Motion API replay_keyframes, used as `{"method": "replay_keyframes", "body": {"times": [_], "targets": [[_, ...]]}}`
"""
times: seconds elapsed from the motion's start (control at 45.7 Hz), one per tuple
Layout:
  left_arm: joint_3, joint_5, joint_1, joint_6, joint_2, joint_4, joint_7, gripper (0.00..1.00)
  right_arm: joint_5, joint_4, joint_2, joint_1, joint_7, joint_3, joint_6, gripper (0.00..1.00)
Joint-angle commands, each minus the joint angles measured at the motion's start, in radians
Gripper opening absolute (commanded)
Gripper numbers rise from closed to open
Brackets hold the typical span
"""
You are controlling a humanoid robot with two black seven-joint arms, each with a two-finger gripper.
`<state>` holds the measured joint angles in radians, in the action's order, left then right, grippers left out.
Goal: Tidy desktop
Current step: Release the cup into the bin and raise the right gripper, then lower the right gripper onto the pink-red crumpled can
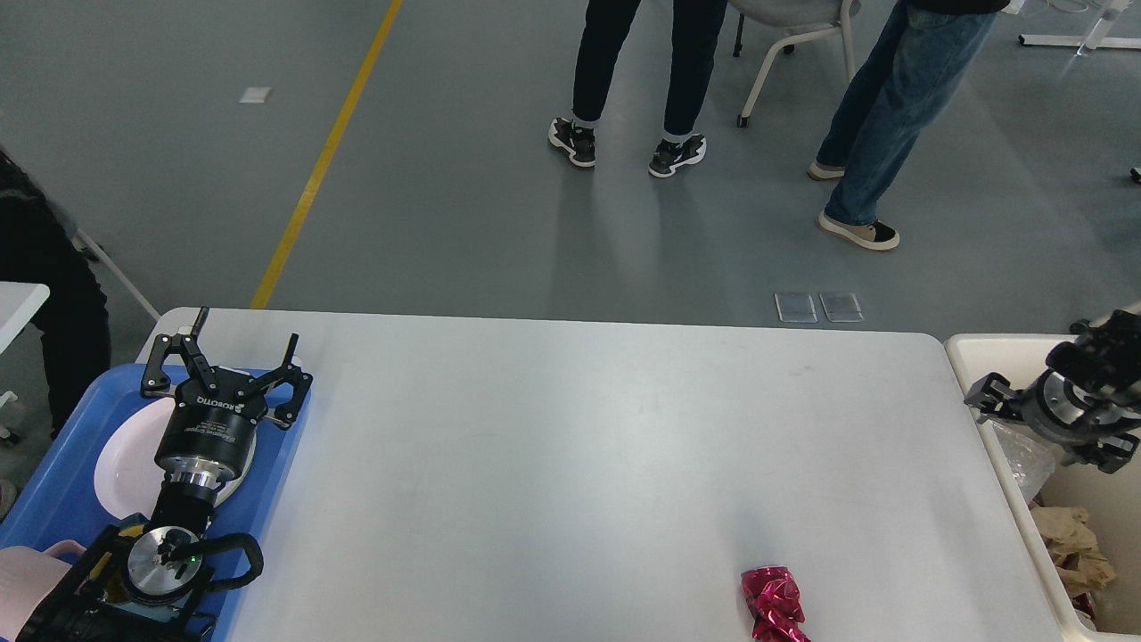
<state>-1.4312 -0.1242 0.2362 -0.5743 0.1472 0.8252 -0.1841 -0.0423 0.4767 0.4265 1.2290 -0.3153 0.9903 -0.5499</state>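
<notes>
The white desktop [570, 446] fills the middle of the head view. A crumpled red foil wrapper [774, 606] lies on it near the front right edge. My left gripper [248, 328] is open and empty, and hangs over the blue tray [53, 481] and its white plate [120, 464] at the left end. My right gripper [1052, 423] is raised over the beige bin [1034, 357] past the desktop's right end. It points down, its side links are spread wide, and I see nothing in it.
The bin holds crumpled brown paper [1074, 539] and clear plastic [1021, 459]. A pink thing [27, 571] sits at the tray's front left. Two people [856, 116] and a chair [793, 36] stand on the grey floor beyond the desktop.
</notes>
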Motion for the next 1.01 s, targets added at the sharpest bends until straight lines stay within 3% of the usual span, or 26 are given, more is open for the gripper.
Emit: {"method": "replay_keyframes", "body": {"times": [0.0,0.197,0.394,0.569,0.985], "targets": [[0.0,0.0,0.0,-0.001,0.0,0.0,0.0,0.96,0.018,0.228,-0.017,0.237,-0.097,-0.004,-0.102,1.0],[0.0,0.0,0.0,-0.001,0.0,0.0,0.0,0.97,0.015,0.609,0.0,0.602,-0.114,0.028,-0.177,1.0],[0.0,0.0,0.0,0.001,0.0,0.0,0.0,0.96,0.01,0.807,-0.014,0.858,-0.114,0.06,-0.392,1.0],[0.0,0.0,0.0,-0.001,0.0,0.0,0.0,0.97,0.01,1.091,0.012,1.089,-0.116,0.07,-0.41,1.0],[0.0,0.0,0.0,-0.001,0.0,0.0,0.0,0.96,0.019,1.099,0.038,1.023,-0.116,0.085,-0.337,1.0]]}}
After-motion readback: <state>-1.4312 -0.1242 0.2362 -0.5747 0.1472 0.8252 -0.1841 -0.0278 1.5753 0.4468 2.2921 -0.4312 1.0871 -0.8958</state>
